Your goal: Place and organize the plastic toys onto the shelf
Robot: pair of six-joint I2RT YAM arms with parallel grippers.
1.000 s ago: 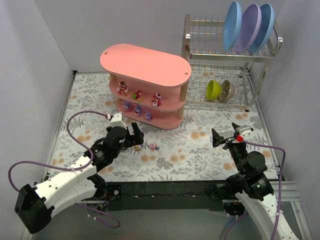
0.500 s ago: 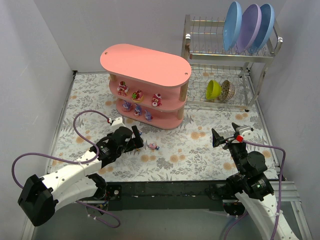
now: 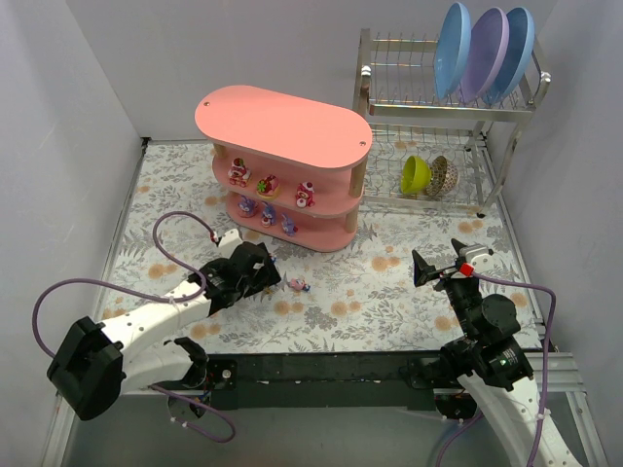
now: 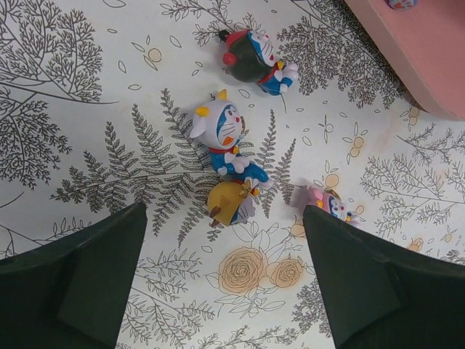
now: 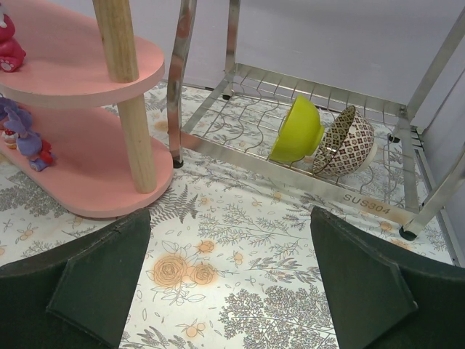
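Note:
Several toys lie loose on the floral mat in the left wrist view: a black and red one, a white and blue cat figure, a yellow one and a small pink one. My left gripper is open and empty just short of the yellow toy. In the top view it sits left of the pink toy. The pink shelf holds several toys on its middle and bottom tiers. My right gripper is open and empty, right of the shelf.
A metal dish rack stands at the back right with a green bowl, a patterned bowl and upright plates. Grey walls close in the left, back and right sides.
My left arm has stretched a little to the right and dropped lower toward the loose toys. The right arm has not moved.

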